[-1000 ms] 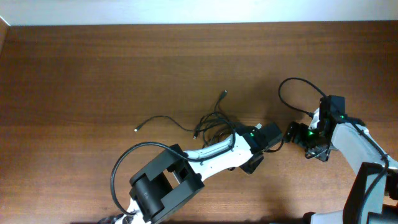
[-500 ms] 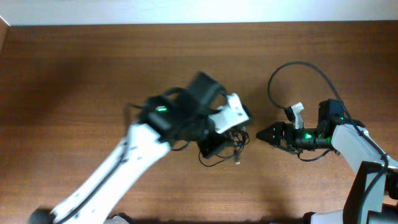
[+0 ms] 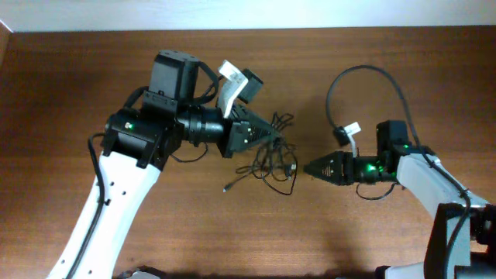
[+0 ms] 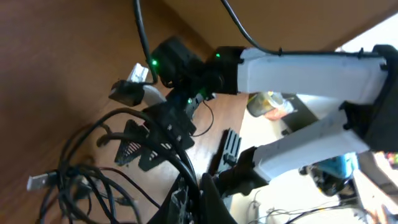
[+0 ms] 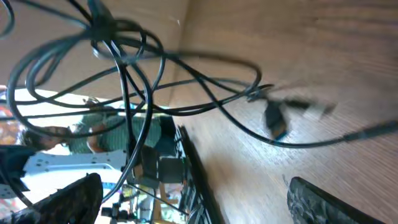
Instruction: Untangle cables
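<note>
Overhead, left pincer [image 3: 263, 133] grips the tangled cables [image 3: 276, 161]; open right pincer [image 3: 308, 167] faces them across the table [image 3: 70, 77].

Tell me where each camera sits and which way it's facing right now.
Overhead: above the table, looking straight down; both arms, left claw, right claw, cables.
Left wrist: on the left arm, facing the right arm; its shut claw grips cables at bottom.
Right wrist: on the right arm, looking low along the table at cables; open fingers in bottom corners.
Shared: both wrist views show the cables.

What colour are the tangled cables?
The cables are black, seen best in the overhead view.
</note>
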Tool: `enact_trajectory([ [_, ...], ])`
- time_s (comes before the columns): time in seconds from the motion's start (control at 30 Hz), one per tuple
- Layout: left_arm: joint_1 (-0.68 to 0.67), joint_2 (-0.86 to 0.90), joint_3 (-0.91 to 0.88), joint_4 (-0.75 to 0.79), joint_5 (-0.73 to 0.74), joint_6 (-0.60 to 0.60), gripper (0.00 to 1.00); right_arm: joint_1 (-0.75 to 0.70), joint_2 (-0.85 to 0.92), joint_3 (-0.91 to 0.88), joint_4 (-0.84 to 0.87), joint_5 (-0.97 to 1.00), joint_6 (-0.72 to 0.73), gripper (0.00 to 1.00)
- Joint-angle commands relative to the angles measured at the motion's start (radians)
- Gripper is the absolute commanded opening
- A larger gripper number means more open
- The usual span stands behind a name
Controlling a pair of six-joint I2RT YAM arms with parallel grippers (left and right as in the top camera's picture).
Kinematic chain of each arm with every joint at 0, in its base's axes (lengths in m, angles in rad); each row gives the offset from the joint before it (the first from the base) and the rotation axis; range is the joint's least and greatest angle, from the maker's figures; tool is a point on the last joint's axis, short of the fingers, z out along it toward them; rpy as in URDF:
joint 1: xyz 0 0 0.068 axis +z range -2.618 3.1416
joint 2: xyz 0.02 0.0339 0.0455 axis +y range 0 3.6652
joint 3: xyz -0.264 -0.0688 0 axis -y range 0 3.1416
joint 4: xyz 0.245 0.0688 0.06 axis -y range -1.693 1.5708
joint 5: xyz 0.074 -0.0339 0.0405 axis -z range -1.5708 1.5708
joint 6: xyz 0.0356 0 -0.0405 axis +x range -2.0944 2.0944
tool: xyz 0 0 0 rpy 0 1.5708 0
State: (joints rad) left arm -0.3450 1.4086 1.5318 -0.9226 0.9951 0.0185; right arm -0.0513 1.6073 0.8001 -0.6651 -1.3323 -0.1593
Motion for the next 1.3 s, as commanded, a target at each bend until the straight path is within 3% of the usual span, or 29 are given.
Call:
enact_trajectory([
  [0.0, 0.014, 0.003, 0.006, 0.002, 0.004, -0.071, 0.0, 0.035, 0.005, -0.004, 0.001, 0.016, 0.028, 0.95],
  [0.1, 0.014, 0.006, 0.006, -0.024, -0.113, -0.101, 0.0, 0.039, 0.005, -0.004, 0.022, 0.017, 0.124, 0.91],
  [0.17, 0.014, 0.016, 0.006, -0.028, -0.108, -0.101, 0.0, 0.039, 0.005, -0.004, 0.052, 0.032, 0.156, 0.84],
  [0.3, 0.014, 0.032, 0.006, -0.036, -0.094, -0.101, 0.0, 0.039, 0.005, -0.004, 0.061, 0.077, 0.202, 0.8],
  [0.7, -0.065, 0.064, 0.006, 0.004, -0.042, -0.101, 0.0, 0.06, 0.005, -0.004, 0.061, 0.089, 0.225, 0.76],
  [0.8, -0.094, 0.08, 0.006, 0.034, -0.041, -0.101, 0.0, 0.114, 0.005, -0.004, 0.073, 0.169, 0.282, 0.61],
  [0.93, -0.096, 0.084, 0.006, 0.032, -0.011, -0.101, 0.0, 0.144, 0.005, -0.004, 0.154, 0.246, 0.383, 0.54],
  [1.0, -0.096, 0.084, 0.006, 0.032, -0.011, -0.101, 0.0, 0.145, 0.005, -0.004, 0.157, 0.344, 0.434, 0.42],
  [1.07, -0.096, 0.084, 0.006, 0.032, -0.013, -0.101, 0.0, 0.145, 0.005, -0.004, 0.144, 0.445, 0.435, 0.21],
  [1.13, -0.096, 0.084, 0.006, 0.032, -0.033, -0.101, 0.0, 0.145, 0.005, -0.004, 0.099, 0.553, 0.433, 0.14],
  [1.2, -0.096, 0.084, 0.006, 0.021, -0.142, -0.101, 0.0, 0.145, 0.005, -0.004, 0.013, 0.721, 0.425, 0.06],
  [1.27, -0.096, 0.084, 0.006, -0.039, -0.48, -0.101, 0.0, 0.145, 0.005, -0.004, -0.077, 0.777, 0.364, 0.04],
])
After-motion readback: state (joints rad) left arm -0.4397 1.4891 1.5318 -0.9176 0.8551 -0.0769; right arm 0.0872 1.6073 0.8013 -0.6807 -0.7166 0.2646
